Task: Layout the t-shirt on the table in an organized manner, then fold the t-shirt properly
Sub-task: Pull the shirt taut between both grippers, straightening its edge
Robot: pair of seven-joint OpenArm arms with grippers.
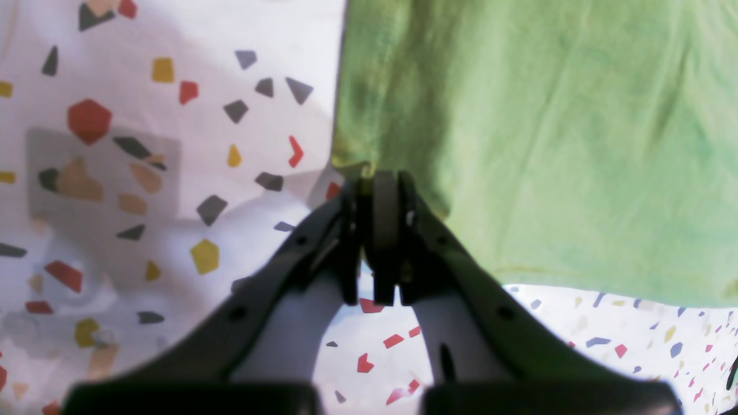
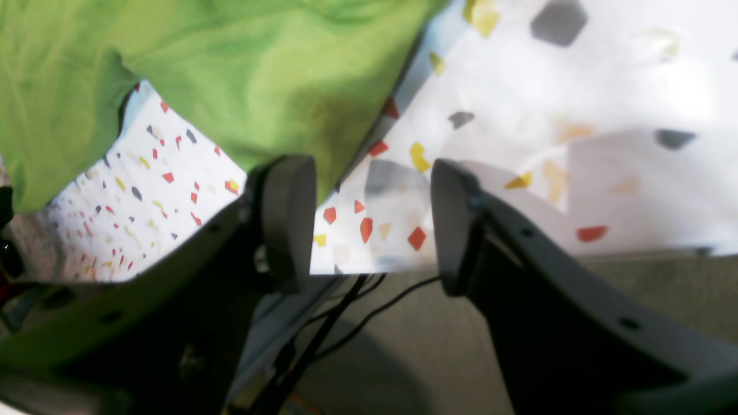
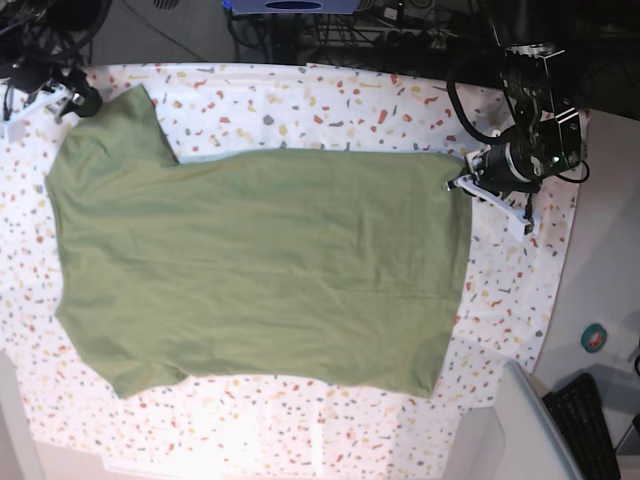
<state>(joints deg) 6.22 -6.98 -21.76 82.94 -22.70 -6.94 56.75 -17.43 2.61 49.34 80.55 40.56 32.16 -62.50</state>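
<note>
Where the table [image 3: 300, 100] sits, its white cloth is dotted with small red, yellow, orange and grey flecks. One green t-shirt [image 3: 260, 270] lies flat on it and covers most of the middle. Past the far edge of the table there are dark cables and gear. Near the corner of the table below the left arm, there is a keyboard [image 3: 585, 420] and a small round teal thing [image 3: 595, 338].

There are two arms. The left end effector [image 1: 377, 187] is pressed together and pinches one corner of the t-shirt. The right end effector [image 2: 375, 225] is spread wide at a sleeve of the t-shirt, right by the table edge, and it holds nothing.
</note>
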